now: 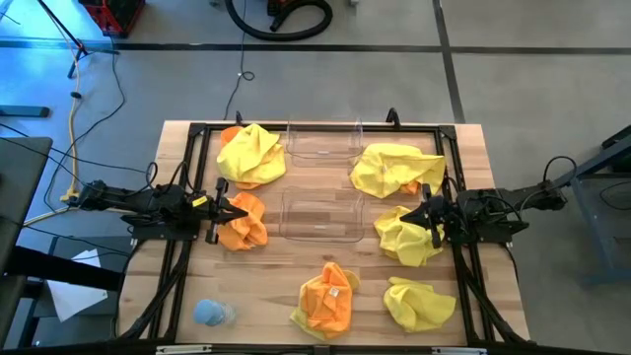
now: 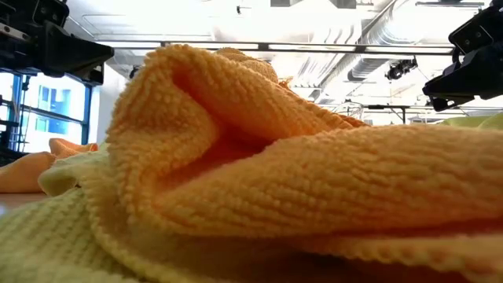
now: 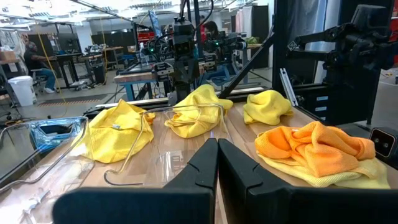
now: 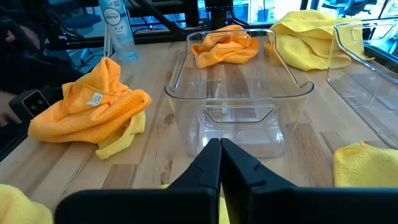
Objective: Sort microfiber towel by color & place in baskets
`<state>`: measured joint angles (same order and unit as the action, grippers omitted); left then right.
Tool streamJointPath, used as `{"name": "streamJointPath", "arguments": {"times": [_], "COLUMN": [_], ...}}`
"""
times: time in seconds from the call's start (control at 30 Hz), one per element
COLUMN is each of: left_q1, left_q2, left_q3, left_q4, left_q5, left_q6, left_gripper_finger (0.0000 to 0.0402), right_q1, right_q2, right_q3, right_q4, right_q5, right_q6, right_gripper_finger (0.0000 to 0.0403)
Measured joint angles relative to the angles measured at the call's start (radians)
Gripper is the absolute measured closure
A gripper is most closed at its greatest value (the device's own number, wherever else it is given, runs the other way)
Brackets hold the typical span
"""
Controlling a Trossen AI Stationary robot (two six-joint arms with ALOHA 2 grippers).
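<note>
Several rumpled towels lie on the table. Yellow ones lie at the far left [image 1: 251, 155], far right [image 1: 397, 168], right [image 1: 406, 235] and near right [image 1: 419, 301]. An orange towel [image 1: 245, 222] lies at the left, and another orange one lies on yellow cloth [image 1: 325, 296] near the front. Two clear baskets stand in the middle, one farther [image 1: 320, 143] and one nearer [image 1: 317, 215]. My left gripper [image 1: 243, 210] [image 3: 217, 146] is shut above the left orange towel. My right gripper [image 1: 414, 212] [image 4: 220, 146] is shut above the right yellow towel. Both point toward the nearer basket [image 4: 239, 93].
A pale blue spray bottle stands near the front left corner. A black metal frame [image 1: 197, 133] runs around the table. In the low view the front orange towel [image 2: 259, 157] fills most of the picture.
</note>
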<state>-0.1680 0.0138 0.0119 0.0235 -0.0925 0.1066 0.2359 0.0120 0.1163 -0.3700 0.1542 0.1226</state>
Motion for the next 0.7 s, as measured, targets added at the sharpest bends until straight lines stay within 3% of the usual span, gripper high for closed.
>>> {"name": "streamJointPath", "arguments": {"times": [0.7], "left_q1": [0.000], "left_q2": [0.000], "left_q3": [0.000], "left_q4": [0.004], "left_q5": [-0.018], "left_q6": [0.001], "left_gripper_finger": [0.0402], "right_q1": [0.000], "right_q2": [0.000], "right_q3": [0.000], "right_q4": [0.000], "right_q5": [0.000], "right_q6": [0.000], "right_gripper_finger": [0.0402]}}
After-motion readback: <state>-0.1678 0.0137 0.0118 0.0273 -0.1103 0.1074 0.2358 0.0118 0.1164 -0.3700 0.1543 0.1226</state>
